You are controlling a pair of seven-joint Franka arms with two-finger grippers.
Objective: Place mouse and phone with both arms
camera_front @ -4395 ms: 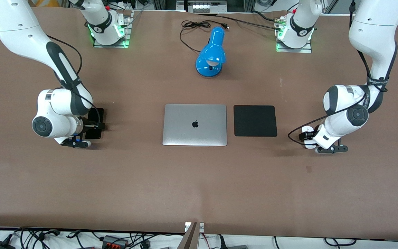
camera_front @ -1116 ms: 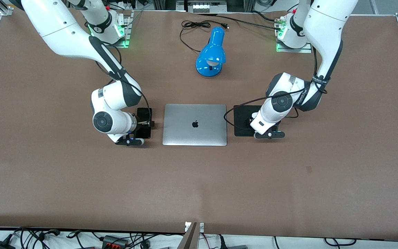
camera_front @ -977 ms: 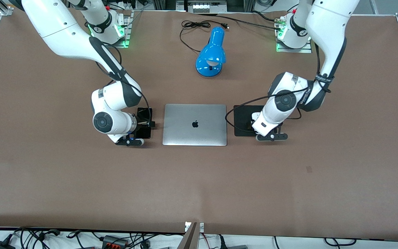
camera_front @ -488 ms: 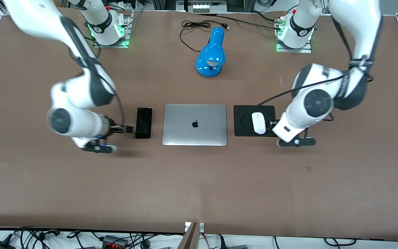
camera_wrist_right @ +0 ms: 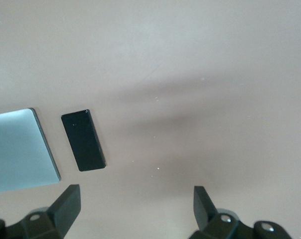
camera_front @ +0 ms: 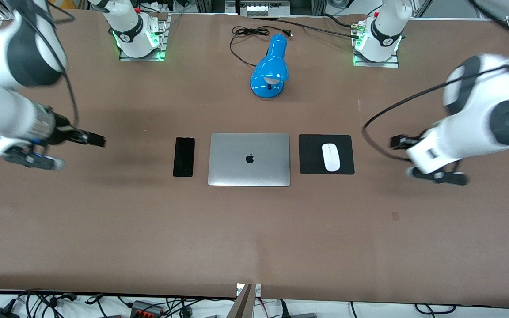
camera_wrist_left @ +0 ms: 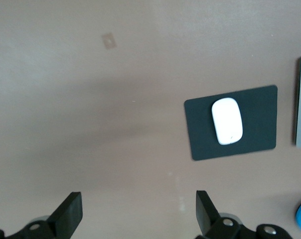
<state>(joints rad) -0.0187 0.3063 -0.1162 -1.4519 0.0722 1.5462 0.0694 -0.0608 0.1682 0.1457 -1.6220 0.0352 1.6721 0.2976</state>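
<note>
The black phone [camera_front: 184, 157] lies flat on the table beside the silver laptop [camera_front: 249, 159], toward the right arm's end. It also shows in the right wrist view [camera_wrist_right: 83, 140]. The white mouse [camera_front: 331, 157] lies on the black mouse pad [camera_front: 309, 154] beside the laptop, toward the left arm's end, and shows in the left wrist view [camera_wrist_left: 226, 121]. My right gripper [camera_front: 96, 140] is open and empty, up over bare table well apart from the phone. My left gripper [camera_front: 396, 141] is open and empty, up over bare table apart from the mouse pad.
A blue desk lamp [camera_front: 270, 70] with a black cord lies farther from the front camera than the laptop. The two robot bases [camera_front: 137, 35] [camera_front: 376, 42] stand along the table's edge farthest from that camera. Bare brown table [camera_front: 254, 229] lies nearer the camera.
Both arms have let go and swung away from the laptop toward their own table ends, rising. The phone and the mouse stay where they were set down.
</note>
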